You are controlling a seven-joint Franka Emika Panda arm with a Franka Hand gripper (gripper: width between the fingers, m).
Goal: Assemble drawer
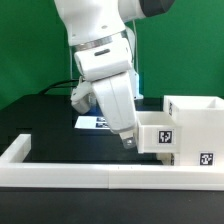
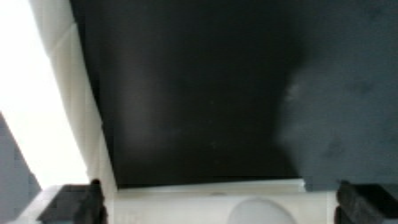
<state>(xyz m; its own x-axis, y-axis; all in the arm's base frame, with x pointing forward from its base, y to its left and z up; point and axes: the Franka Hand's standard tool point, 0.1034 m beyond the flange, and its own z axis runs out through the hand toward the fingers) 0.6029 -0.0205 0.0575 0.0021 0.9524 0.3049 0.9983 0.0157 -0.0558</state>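
The black surface [image 1: 40, 110] fills most of the scene, and along its front edge runs the long low white border wall [image 1: 70, 172], meeting a short return at the exterior view's left. It looks like a backstop, something for the parts to be pushed square against.

Next down in size, the arm [image 1: 100, 50] reaches in from above and leans toward the exterior view's right. Right there stands the tall boxy case [image 1: 195, 125] of the drawer, white, open at the top, hard against the border wall, with a black-and-white square tag on its front low down. Parked in that corner, it should not slide when something is pressed into it.

Smaller again: a shallow tray [image 1: 158, 135], white as well, with its own tag on the face, juts out of the case toward the arm. It appears partly entered, not yet home.

Behind the arm a flat tagged sheet, the marker board [image 1: 92, 122], peeks out on the surface.

Smallest of all, the gripper [image 1: 128, 141] sits at the tray's outer end. In the wrist view its two dark fingers [image 2: 68, 203] stand wide apart with a pale rim between them, probably the tray's edge, though it is blurred. They do not pinch it.
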